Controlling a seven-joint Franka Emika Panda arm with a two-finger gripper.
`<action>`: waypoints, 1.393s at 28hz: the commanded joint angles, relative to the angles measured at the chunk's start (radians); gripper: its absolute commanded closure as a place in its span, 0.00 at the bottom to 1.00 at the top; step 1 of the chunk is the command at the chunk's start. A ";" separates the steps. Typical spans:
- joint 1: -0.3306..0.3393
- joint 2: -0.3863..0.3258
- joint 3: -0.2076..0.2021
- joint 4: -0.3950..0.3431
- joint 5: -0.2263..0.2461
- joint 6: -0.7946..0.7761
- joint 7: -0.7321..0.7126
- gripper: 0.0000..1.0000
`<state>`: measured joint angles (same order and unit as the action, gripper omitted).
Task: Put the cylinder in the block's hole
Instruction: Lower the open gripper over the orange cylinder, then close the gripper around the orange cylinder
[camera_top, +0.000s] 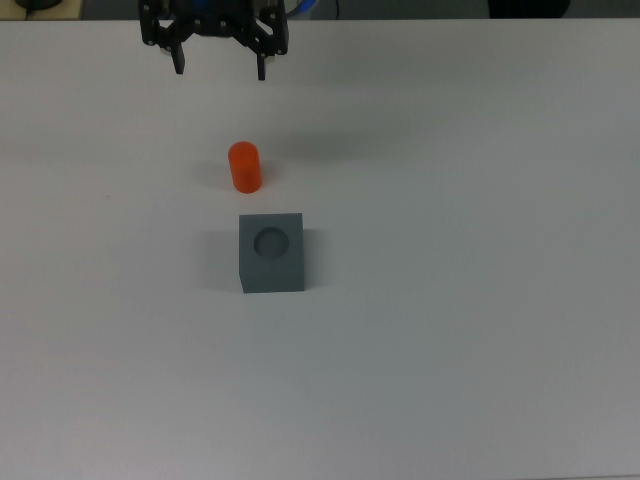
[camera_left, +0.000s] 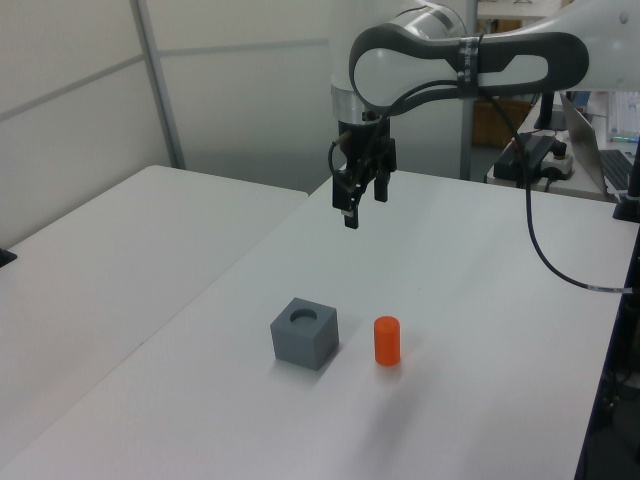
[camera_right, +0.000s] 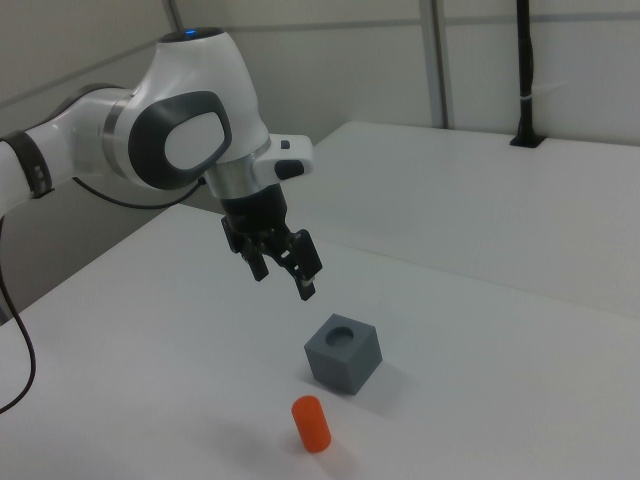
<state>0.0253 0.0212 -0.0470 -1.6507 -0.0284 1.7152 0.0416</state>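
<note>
Top view: gripper, fingers spread and empty, hangs near the table's far edge; cylinder stands just beyond block. Left view: well above both. Right view: descend squarely, grasp mid-height.

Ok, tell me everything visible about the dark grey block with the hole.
The dark grey matte cube-shaped block sits flat on the white table, its round hole facing up and empty. Its edges look clean and square. Nothing touches it: the small orange cylinder stands upright close beside it with a gap between, and the open black gripper hangs in the air well away.
</note>
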 joint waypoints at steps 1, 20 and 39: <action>-0.022 0.019 -0.007 -0.003 0.081 0.003 -0.060 0.00; -0.030 -0.006 0.019 -0.356 0.055 0.247 -0.160 0.00; -0.019 0.098 0.033 -0.423 -0.057 0.365 -0.144 0.01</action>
<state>0.0051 0.1056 -0.0112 -2.0634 -0.0647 2.0485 -0.0979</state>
